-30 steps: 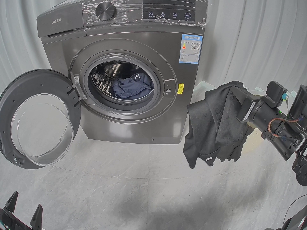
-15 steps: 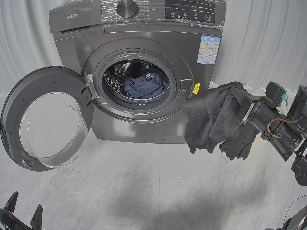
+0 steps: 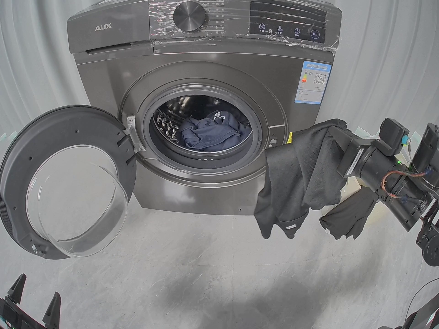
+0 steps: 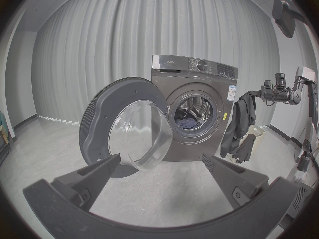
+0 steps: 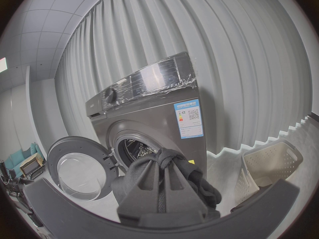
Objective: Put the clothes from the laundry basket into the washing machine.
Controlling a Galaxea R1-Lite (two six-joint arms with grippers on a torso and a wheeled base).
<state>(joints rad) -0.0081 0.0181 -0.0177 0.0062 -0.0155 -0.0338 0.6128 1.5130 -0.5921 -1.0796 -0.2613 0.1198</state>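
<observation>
The dark garment (image 3: pixel 297 179) swung lower — right tool (image 5: pixel 160 170), seemingly clamped, half-buried.

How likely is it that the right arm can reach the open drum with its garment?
Probably yes. The door stands swung wide to the left, nothing lies between the right gripper holding the black garment and the drum opening; blue clothes inside sit low.

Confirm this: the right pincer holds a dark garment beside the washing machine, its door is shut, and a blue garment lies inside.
Wrong on the door: it stands open, as the head view shows. The right pincer does hold the dark garment beside the washing machine, with the blue garment inside.
</observation>
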